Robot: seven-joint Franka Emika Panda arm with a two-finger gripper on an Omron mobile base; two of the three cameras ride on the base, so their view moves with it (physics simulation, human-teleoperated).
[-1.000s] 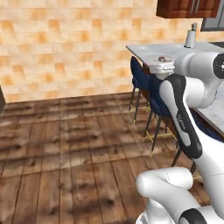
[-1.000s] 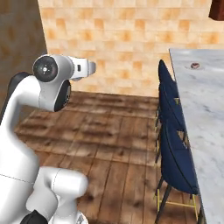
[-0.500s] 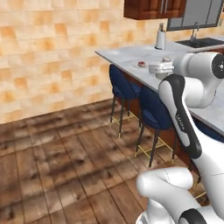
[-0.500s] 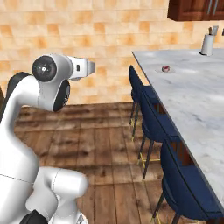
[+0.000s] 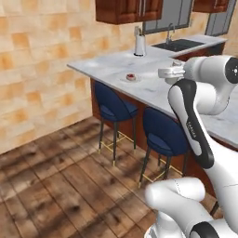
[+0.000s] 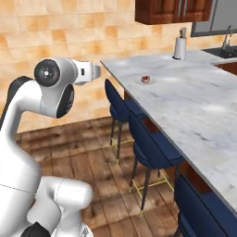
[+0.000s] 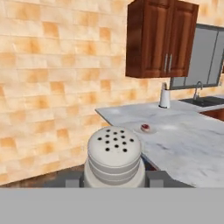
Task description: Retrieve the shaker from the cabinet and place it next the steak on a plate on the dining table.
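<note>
My gripper (image 7: 114,179) is shut on the shaker (image 7: 114,157), a pale grey cylinder whose perforated cap faces the hand camera. The dark fingers (image 7: 72,178) press on both its sides. In the base views the gripper (image 5: 163,73) (image 6: 96,71) is held high, level with the dining table's marble top (image 5: 107,69) (image 6: 194,102) (image 7: 175,140). Farther along the slab, the small red steak (image 5: 131,76) (image 6: 146,79) (image 7: 145,127) lies on the white plate (image 5: 125,79) (image 6: 140,82). The cabinet with the shelf board is out of view.
Dark blue stools (image 5: 116,109) (image 5: 165,135) (image 6: 152,150) line the table's near side above wooden floor. A white paper-towel roll (image 5: 139,45) (image 6: 179,47) (image 7: 164,98) stands at the far end near a sink (image 5: 179,44). Handled wall cabinets (image 7: 159,39) hang above.
The whole scene has shifted with the base: the table, stools and plate have swung toward the centre and look closer. The arm's pose and its hold on the shaker are unchanged.
</note>
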